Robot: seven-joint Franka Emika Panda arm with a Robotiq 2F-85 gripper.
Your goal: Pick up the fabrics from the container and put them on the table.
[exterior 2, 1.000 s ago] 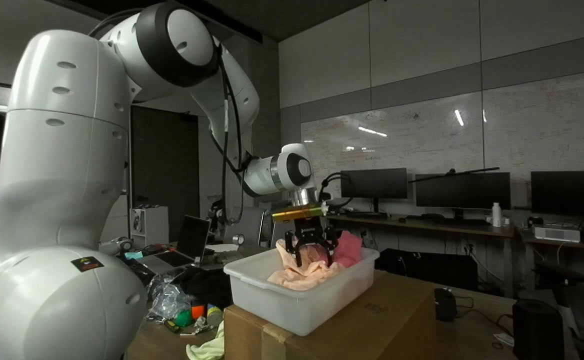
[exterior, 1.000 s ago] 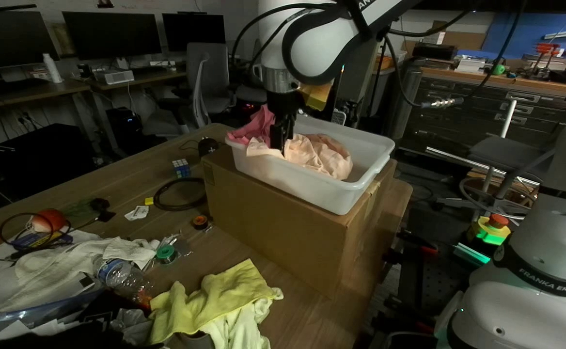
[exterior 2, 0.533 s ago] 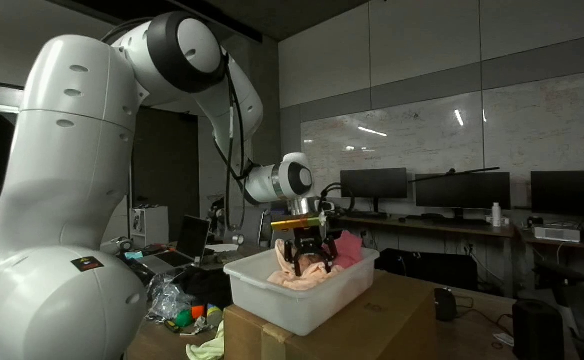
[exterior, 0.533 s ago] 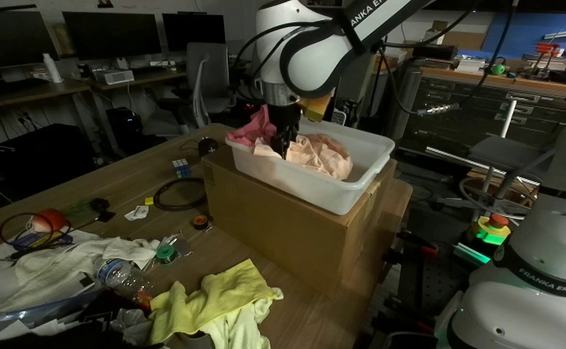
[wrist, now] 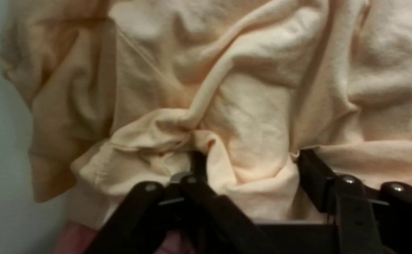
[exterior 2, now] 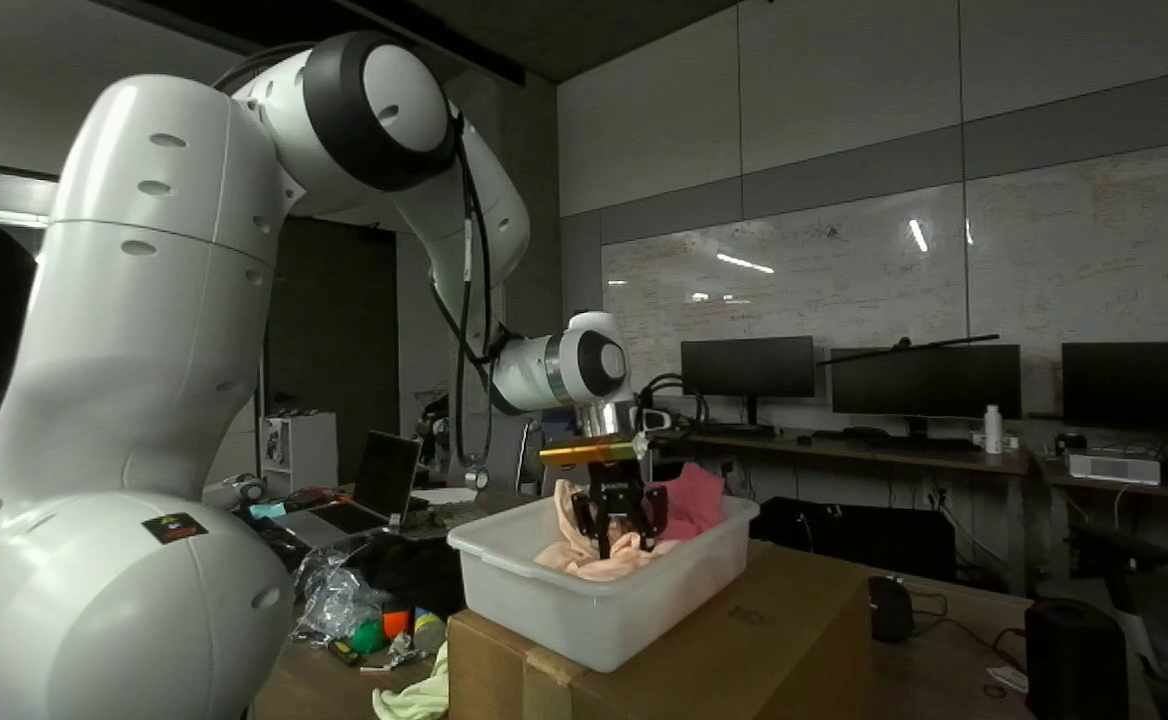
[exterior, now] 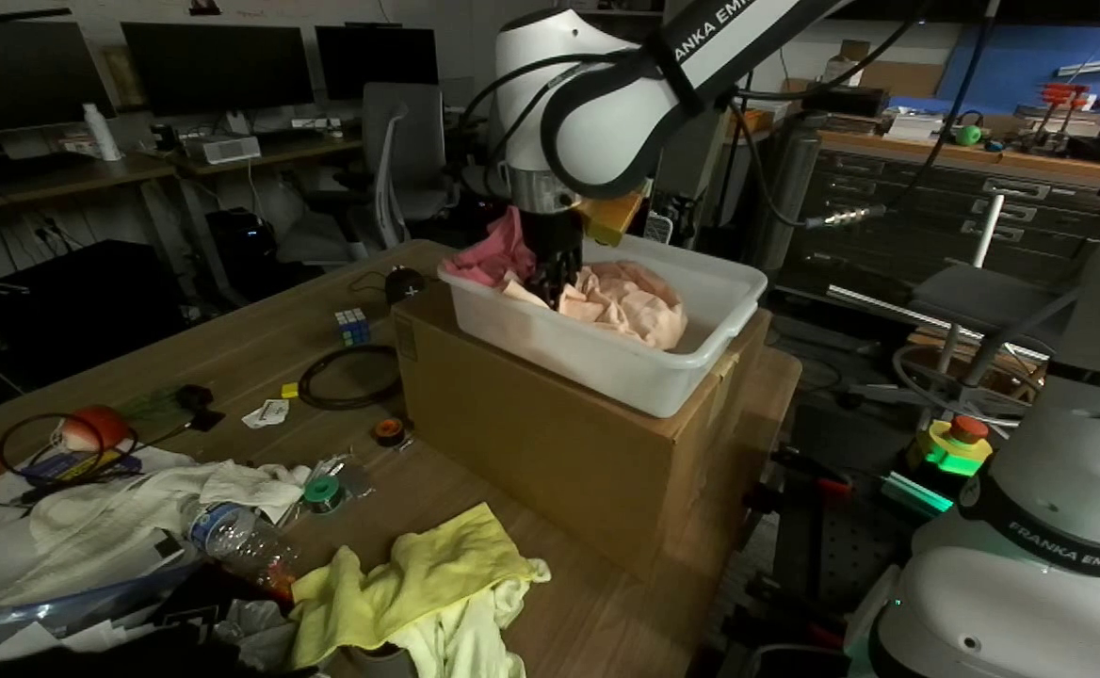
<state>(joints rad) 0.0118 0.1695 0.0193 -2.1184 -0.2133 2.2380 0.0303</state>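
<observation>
The peach fabric [exterior: 639, 306] lies crumpled in the white container [exterior: 597, 367] in both exterior views [exterior 2: 584, 562]. The pink fabric [exterior: 492, 259] lies at the container's end, rising above the rim [exterior 2: 696, 500]. My gripper [exterior 2: 626, 548] points down inside the container, its fingertips in the peach fabric. In the wrist view, my gripper [wrist: 250, 160] has its fingers apart, partly closed, with folds of peach fabric [wrist: 255, 98] bunched between them. A bit of pink fabric [wrist: 75, 235] shows below. The fingertips are partly hidden by cloth.
The container stands on a cardboard box [exterior: 541, 452] on the wooden table [exterior: 597, 626]. A yellow cloth [exterior: 428, 574] lies on the table in front of the box. A bottle [exterior: 234, 537], a cable coil [exterior: 347, 377] and a Rubik's cube [exterior: 352, 327] lie nearby.
My gripper has moved down into the peach fabric. Its fingers have drawn closer together, and the peach fabric has bunched up between them. The container has not moved.
</observation>
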